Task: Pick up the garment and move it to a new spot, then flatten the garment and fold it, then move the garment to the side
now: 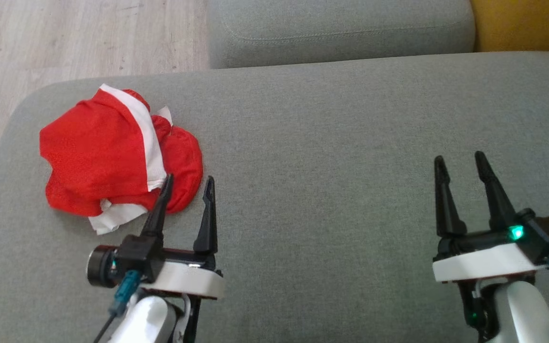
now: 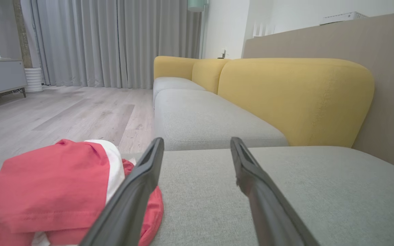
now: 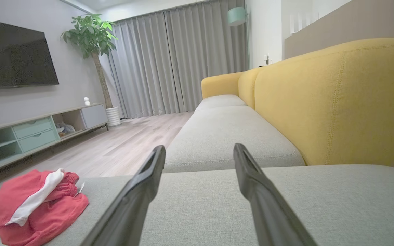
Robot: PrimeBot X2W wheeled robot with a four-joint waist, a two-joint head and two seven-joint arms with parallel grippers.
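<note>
A crumpled red-and-white garment (image 1: pixel 98 157) lies near the left end of the grey sofa cushion (image 1: pixel 331 157).

A: How many garments?
B: One, the red shorts (image 1: pixel 98 152).
A: Grippers?
B: Two: the left gripper (image 1: pixel 189 177) and the right gripper (image 1: pixel 459 156).
A: And the sofa?
B: Three grey seat cushions (image 3: pixel 286 201) and three yellow back cushions (image 3: pixel 337 102).
A: Elsewhere in the room?
B: One television (image 3: pixel 12 58), one potted tree (image 3: pixel 92 34), one long cabinet (image 3: pixel 29 133), one lamp (image 3: pixel 236 15).
</note>
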